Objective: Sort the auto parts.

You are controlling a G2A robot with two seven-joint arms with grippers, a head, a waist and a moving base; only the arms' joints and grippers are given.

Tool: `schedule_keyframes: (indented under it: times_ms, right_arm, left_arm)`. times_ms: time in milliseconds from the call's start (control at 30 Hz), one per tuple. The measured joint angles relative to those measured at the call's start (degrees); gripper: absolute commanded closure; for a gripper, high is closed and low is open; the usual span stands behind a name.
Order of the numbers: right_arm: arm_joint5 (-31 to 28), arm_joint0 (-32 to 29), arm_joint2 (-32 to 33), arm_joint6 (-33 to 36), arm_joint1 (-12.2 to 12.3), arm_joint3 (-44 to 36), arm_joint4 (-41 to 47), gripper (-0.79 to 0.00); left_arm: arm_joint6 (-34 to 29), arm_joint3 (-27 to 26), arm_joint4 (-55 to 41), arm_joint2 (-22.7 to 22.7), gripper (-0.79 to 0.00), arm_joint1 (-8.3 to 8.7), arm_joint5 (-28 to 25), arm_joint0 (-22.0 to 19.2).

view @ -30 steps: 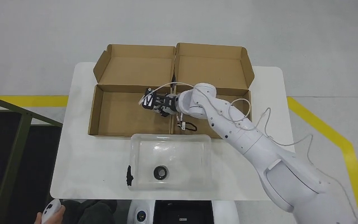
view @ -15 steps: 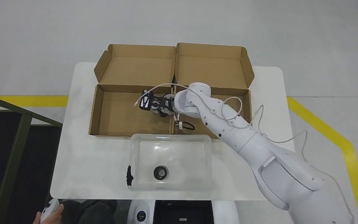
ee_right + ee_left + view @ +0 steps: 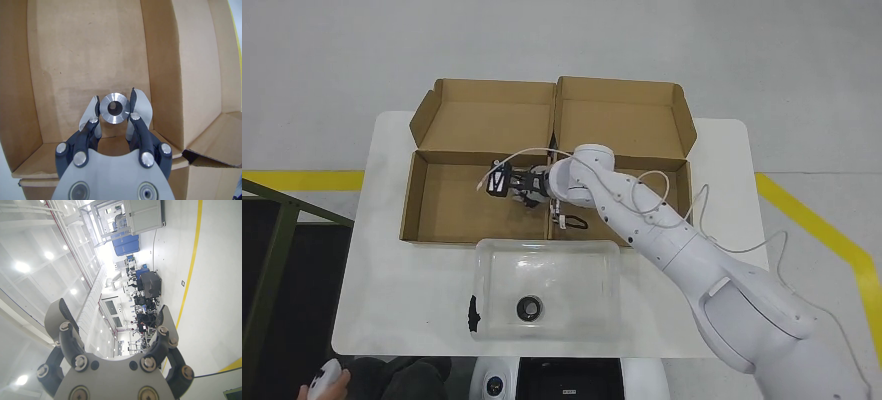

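Looking down from above, a white counter (image 3: 392, 280) carries two open cardboard boxes side by side along its far part, with a clear bin (image 3: 547, 262) in front of them. The right arm stretches across to the left box (image 3: 447, 205), and the right pincer (image 3: 500, 184) hangs over that box's floor, near the wall it shares with the right box (image 3: 620, 118). A small black cable loop hangs from the arm over the right box. A black ring (image 3: 531, 308) sits in the bin.

From the left wrist, the left pincer (image 3: 112, 306) points up into the room, its fingers spread wide with nothing between them.

From the right wrist, the right pincer is clamped on a silver metal ring (image 3: 115, 108), held above the left box's bare floor.
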Motion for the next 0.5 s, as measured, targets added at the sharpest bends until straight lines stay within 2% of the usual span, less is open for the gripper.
schedule_keyframes:
  times_ms: [267,500]
  right_arm:
    - [-2.32,-2.25,3.13,-0.35,1.52,-6.59,-0.26,-0.302]
    - [-3.88,-7.65,7.58,0.97,4.2,-17.56,-1.29,-0.314]
  left_arm:
    - [0.0,0.0,0.0,0.0,-0.785,0.0,0.0,0.0]
    - [0.0,0.0,0.0,0.0,-0.785,0.0,0.0,0.0]
